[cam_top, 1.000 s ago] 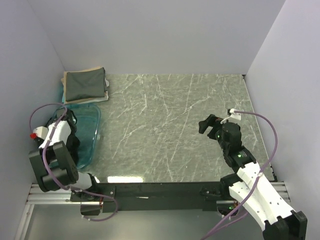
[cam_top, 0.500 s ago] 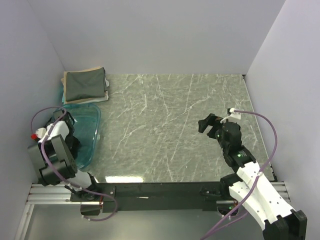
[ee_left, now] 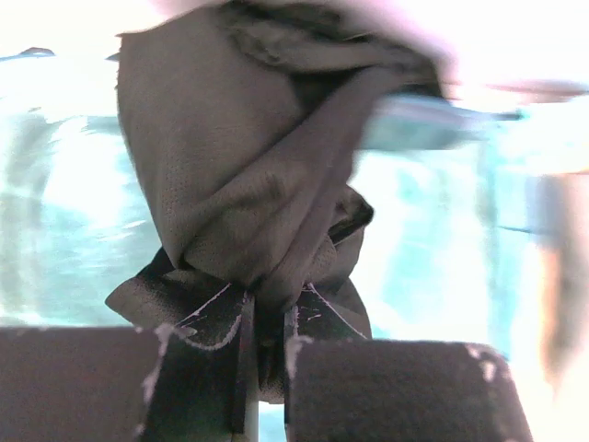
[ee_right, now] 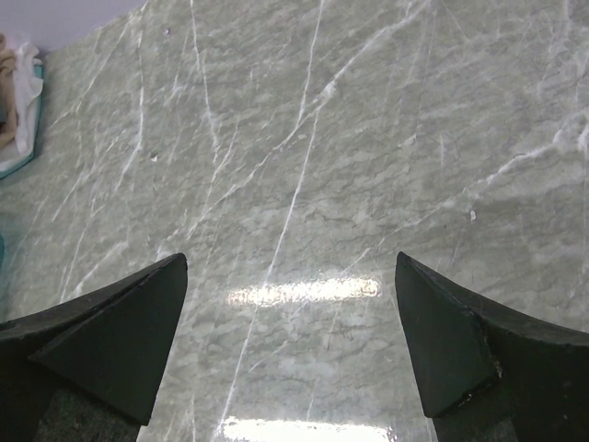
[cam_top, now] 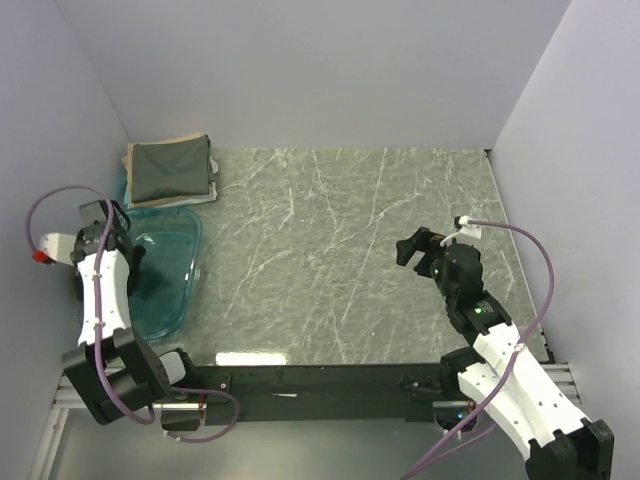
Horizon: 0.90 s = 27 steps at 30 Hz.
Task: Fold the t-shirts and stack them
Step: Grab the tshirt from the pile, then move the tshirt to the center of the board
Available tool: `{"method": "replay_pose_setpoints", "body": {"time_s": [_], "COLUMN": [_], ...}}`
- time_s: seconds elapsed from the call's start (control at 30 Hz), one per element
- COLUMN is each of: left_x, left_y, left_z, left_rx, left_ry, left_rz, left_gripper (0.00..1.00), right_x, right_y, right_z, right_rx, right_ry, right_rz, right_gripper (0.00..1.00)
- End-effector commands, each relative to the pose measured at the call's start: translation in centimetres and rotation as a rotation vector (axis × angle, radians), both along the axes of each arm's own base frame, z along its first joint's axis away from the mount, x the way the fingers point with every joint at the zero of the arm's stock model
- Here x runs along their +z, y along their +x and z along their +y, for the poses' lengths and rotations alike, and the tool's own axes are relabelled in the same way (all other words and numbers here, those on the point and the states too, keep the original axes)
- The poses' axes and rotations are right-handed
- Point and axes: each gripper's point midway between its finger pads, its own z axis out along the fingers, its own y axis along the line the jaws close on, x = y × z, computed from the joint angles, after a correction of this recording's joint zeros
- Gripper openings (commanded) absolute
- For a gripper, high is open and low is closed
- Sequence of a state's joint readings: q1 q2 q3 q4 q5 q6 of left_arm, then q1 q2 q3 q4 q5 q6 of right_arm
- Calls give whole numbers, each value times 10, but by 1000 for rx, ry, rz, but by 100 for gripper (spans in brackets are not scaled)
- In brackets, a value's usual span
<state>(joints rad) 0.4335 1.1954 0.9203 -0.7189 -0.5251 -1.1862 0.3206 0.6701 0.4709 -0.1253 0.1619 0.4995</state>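
my left tool [ee_left: 265, 343] nips a bunch of dark t-shirt [ee_left: 241, 184] at the tub [cam_top: 178, 272], left edge, to haul it out | my right tool [ee_right: 290, 343] gapes wide, ready to spread it

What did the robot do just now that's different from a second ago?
The left tool closed on the black t-shirt over the blue tub, and its arm lifted. The right tool stayed open and still, and the folded stack did not move.
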Motion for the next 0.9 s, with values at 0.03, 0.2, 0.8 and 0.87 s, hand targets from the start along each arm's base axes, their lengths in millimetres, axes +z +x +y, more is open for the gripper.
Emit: {"method": "replay_pose_setpoints", "body": {"time_s": [0.03, 0.2, 0.8, 0.87], "left_x": [88, 169, 366, 354], "left_y": [42, 57, 103, 111], "left_z": [-1, -14, -180, -235], "left_rx": [-126, -250, -916, -1094], "left_ry": [66, 153, 357, 322], "left_rz": [-254, -468, -930, -933], "left_gripper": [1, 1, 1, 1], "right_x": [21, 23, 32, 31], "right_y": [5, 3, 2, 2], "right_z": [1, -1, -6, -10], "right_rx": [9, -1, -29, -53], "right_ry": [6, 11, 20, 23], "right_rz": [-69, -83, -116, -119], "right_gripper": [100, 100, 99, 100]}}
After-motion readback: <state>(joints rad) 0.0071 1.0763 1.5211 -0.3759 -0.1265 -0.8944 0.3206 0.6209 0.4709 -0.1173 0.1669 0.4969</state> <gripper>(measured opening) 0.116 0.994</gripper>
